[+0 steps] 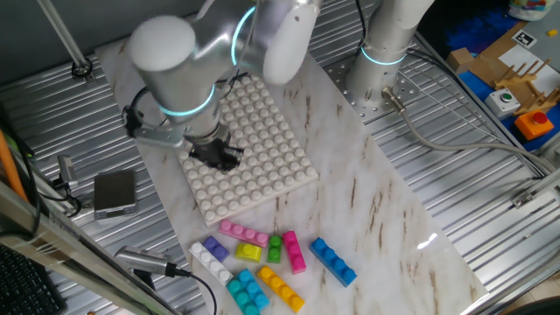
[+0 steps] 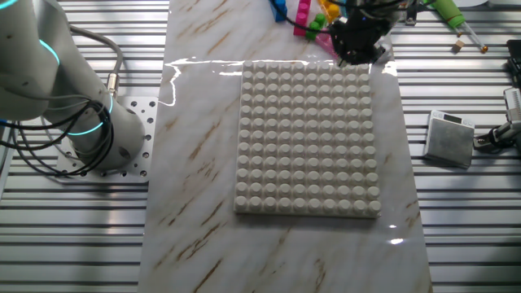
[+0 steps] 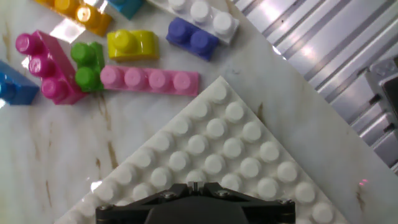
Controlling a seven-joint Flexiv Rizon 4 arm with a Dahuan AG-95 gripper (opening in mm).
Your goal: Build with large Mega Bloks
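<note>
- Gripper (image 1: pixel 219 156) sits well above the white studded baseplate (image 1: pixel 262 131), at the plate's edge on the brick-pile side; in the other fixed view it's at the plate's far corner (image 2: pixel 358 41).
- Finger state: closed. Hand view shows the closed fingers meeting at the bottom edge; fixed views are too dark and small to read the gap. Nothing visibly held.
- Baseplate lies flat on the marble-look board (image 1: pixel 367 201), no bricks on it.
- Bricks are all loose on the board in a cluster just past the plate's corner:
  - long pink brick (image 3: pixel 149 79), four studs, nearest the plate corner, close but apart from it
  - short yellow brick (image 3: pixel 132 45) just beyond the pink
  - green brick (image 3: pixel 88 65) beside the pink brick's end, touching or nearly touching the magenta brick (image 3: pixel 45 67)
  - purple brick and white brick (image 3: pixel 202 26) to the side, near the board edge
  - blue brick (image 1: pixel 333 262) lies on its own, apart from the cluster
  - cyan brick (image 1: pixel 248 290) and orange brick (image 1: pixel 281 288) at the cluster's far side
- Small grey box (image 1: pixel 115 192) on the slatted metal table, off the board.
</note>
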